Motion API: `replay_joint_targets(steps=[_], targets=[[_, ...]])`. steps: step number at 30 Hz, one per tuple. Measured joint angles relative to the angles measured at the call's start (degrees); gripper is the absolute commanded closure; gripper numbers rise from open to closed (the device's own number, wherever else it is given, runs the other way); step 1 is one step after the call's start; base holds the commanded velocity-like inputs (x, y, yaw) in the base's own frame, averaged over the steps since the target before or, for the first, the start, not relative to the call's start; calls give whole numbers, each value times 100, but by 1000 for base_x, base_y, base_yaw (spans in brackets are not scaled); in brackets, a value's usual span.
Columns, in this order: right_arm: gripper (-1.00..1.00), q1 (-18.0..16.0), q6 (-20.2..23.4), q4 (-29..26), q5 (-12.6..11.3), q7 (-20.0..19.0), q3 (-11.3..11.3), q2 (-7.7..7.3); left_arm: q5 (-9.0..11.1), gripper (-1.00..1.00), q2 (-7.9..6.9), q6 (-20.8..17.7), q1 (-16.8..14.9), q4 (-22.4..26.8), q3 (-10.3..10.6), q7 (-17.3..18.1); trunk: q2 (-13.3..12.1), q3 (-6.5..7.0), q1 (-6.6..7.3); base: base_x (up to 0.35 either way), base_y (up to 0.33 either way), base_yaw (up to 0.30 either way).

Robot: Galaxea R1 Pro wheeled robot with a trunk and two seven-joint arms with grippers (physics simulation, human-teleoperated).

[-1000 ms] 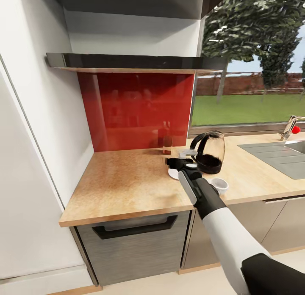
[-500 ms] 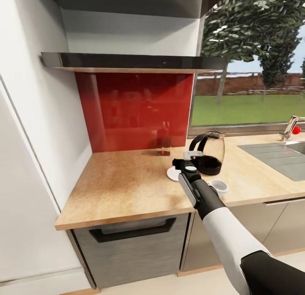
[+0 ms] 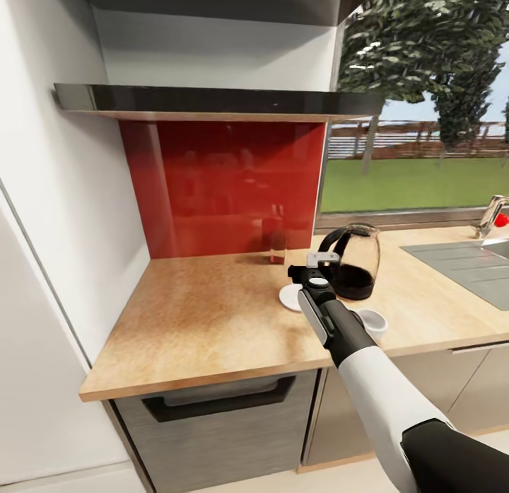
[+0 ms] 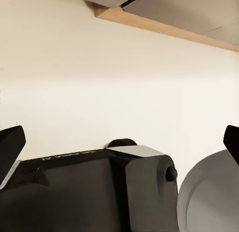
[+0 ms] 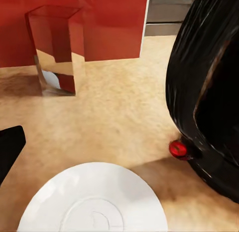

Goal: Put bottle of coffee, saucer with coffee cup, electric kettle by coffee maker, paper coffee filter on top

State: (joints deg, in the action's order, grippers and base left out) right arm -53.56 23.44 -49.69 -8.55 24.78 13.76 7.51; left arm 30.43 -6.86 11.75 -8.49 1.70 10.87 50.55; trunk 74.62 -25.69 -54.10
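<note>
My right gripper (image 3: 302, 272) hangs over the kitchen countertop (image 3: 205, 316) just above the saucer (image 3: 290, 296), with the glass-jugged, dark-based appliance (image 3: 353, 263) I take for the coffee maker just beside it, toward the sink end. In the right wrist view the saucer (image 5: 94, 199) lies bare and flat directly beneath the fingers; one dark fingertip (image 5: 9, 147) shows far out at the frame edge, so I judge the jaws spread wide and holding nothing. The machine's red button (image 5: 178, 148) faces the saucer, close by but not touching. The coffee cup (image 3: 372, 322) stands near the countertop's front edge, apart from the saucer and partly hidden behind my forearm. A small shiny metal holder (image 3: 276, 245) stands against the red backsplash (image 3: 219, 185) at the rear edge.

The step in hand looks like the saucer-and-cup pairing: the plate seems placed, the cup not yet on it. Next I would need to draw back, reach to the cup and grip it by rim or handle. My left gripper's (image 4: 119, 142) dark fingertips (image 4: 11, 144) sit at opposite frame edges, spread and empty.
</note>
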Motion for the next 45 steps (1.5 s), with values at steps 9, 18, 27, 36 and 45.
replay_joint_targets(steps=[9, 18, 27, 36, 45], targets=[[-100, 0, 1, 0, 0, 0, 0, 0, 0, -100, -6, 0, 0, 0, -1, 0, 0, 0, -1, 26, 6, 0], [-100, -66, -3, -7, 5, 6, 0, 0, 0, -100, -6, 0, 0, 0, -1, 0, 0, 0, -1, 2, 0, 0], [-100, -155, -4, -1, 9, 17, 0, 0, 0, -100, -7, 0, 0, 0, -2, 0, 0, 0, -1, 33, -22, 0], [-100, -158, -4, 8, 9, 18, 0, 0, 0, -100, -7, 0, 0, 0, -7, 0, 0, 0, -1, 38, -62, 0], [-100, -158, -4, 16, 9, 18, -7, -6, 0, -100, -7, 0, 0, 0, -18, 0, 0, 0, -1, 18, -7, 0]])
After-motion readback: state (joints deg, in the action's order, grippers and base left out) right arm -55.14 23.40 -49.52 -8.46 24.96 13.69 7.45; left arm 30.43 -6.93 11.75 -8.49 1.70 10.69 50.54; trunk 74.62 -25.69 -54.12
